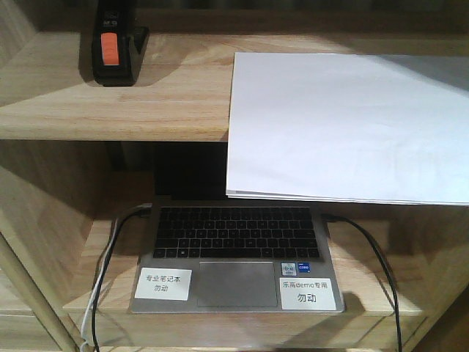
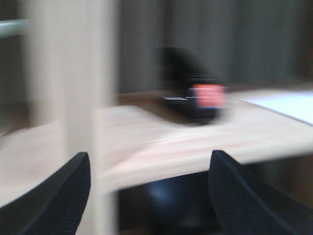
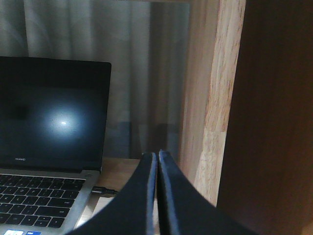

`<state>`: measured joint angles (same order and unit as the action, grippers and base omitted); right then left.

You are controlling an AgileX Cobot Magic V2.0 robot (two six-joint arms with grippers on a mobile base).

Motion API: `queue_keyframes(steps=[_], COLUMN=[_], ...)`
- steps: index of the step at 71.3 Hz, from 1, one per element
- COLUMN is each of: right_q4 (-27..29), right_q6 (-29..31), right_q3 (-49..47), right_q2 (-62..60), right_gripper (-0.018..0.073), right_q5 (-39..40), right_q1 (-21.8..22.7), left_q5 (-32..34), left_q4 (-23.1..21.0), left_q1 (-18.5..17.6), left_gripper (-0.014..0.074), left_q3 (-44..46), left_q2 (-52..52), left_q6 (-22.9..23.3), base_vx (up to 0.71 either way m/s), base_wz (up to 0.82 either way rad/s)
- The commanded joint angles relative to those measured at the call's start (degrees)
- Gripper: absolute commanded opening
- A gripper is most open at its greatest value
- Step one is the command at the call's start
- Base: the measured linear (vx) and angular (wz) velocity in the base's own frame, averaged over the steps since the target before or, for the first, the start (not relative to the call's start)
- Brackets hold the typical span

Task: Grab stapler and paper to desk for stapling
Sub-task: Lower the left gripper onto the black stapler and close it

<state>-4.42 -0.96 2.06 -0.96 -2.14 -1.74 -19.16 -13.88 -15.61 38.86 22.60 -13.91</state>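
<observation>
Front view: the stapler (image 1: 113, 45) sits at the left of the top shelf (image 1: 168, 95). The paper (image 1: 344, 125) lies on the shelf's right side, hanging over a laptop (image 1: 234, 249).
Left wrist view, blurry: the left fingers (image 2: 56, 196) are wide apart, with the stapler ahead.
Right wrist view: the right fingers (image 3: 142, 196) are pressed together, holding nothing.

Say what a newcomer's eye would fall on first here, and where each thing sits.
The white paper dominates, lying on the upper shelf and overhanging its front edge. Left of it sits the black stapler with its orange patch; below, an open laptop bears two white labels.
</observation>
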Motion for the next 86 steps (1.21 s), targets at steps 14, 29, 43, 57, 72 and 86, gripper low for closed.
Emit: queue_keyframes(steps=[14, 29, 43, 57, 72, 86], right_q4=[-0.49, -0.49, -0.49, -0.49, -0.49, -0.49], right_q6=[0.18, 0.18, 0.18, 0.18, 0.18, 0.18], right_q3=[-0.26, -0.26, -0.26, -0.26, -0.26, -0.26], right_q2=[-0.13, -0.13, -0.13, -0.13, -0.13, -0.13], right_gripper=[-0.0010, -0.0010, -0.0010, -0.0010, -0.0010, -0.0010], right_q5=[4.21, 4.21, 4.21, 4.21, 4.21, 4.21], right_q1=[-0.09, -0.09, -0.09, -0.09, -0.09, -0.09], left_q5=[-1.60, -2.52, -3.07, -7.04, -15.53, -24.69], left_q4=[-19.98, -21.81, -21.59, -13.62, 6.54, 11.34], left_q1=[-6.84, -8.34, -8.34, -8.34, -8.34, -8.34], left_gripper=[0.0496, 0.0496, 0.0496, 0.0496, 0.0496, 0.0496], left_q3=[10.22, 19.14, 30.28, 42.83, 55.47, 64.88], left_q2=[13.14, 24.81, 34.96, 43.26, 49.67, 55.48], left_q6=[-22.39, -24.64, -22.52, -11.19, 7.96, 14.40], base_vx=[0.00, 0.00, 0.00, 0.00, 0.00, 0.00], base_wz=[0.00, 0.00, 0.00, 0.00, 0.00, 0.00])
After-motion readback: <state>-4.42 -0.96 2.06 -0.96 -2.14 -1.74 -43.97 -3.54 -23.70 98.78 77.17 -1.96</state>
